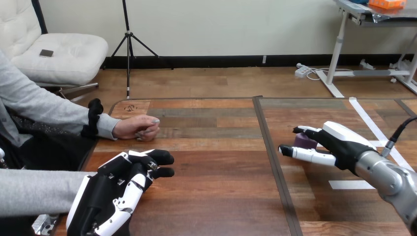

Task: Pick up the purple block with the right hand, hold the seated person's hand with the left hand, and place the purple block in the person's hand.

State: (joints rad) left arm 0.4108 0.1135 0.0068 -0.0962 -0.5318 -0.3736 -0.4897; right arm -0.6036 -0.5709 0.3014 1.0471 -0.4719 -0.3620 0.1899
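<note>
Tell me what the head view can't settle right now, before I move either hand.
1. Purple block: largely hidden behind the right hand; whether its fingers touch the block cannot be told.
2. Person's hand: curled on the table, its palm hidden, so anything inside it cannot be seen.
3. Left hand: its palm side faces away, and its base is cut off by the bottom edge.

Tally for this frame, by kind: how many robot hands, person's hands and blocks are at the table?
Robot hands: 2, the left hand and the right hand
Person's hands: 1, the person's hand at the view's left
Blocks: 1, the purple block by the right hand
Total: 4
</note>
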